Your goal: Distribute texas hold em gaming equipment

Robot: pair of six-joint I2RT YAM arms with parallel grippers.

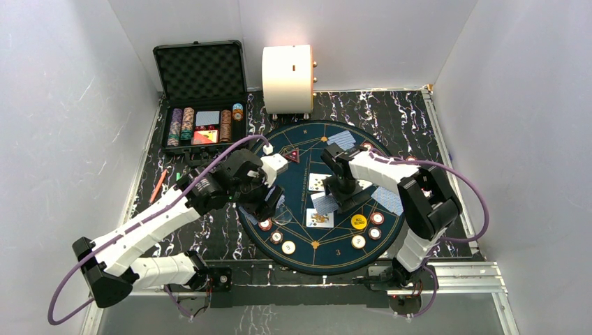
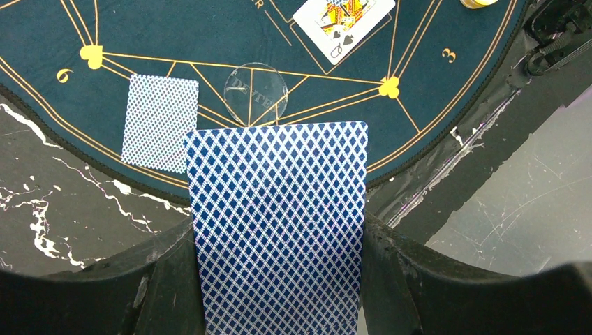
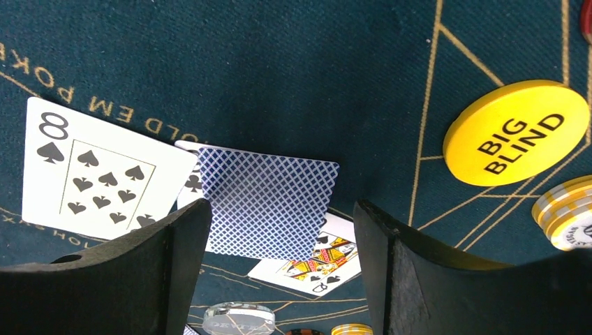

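We work over the round green mat [image 1: 328, 257]. Our left gripper [image 1: 267, 204] is clamped edge to edge on the held card [image 2: 279, 209]. The right gripper [image 3: 283, 209] has its fingers spread above a loose card [image 3: 265, 199]. We judge it best to lower the held card flat beside the face-down card [image 2: 159, 122], without covering the clear dealer button [image 2: 255, 91].
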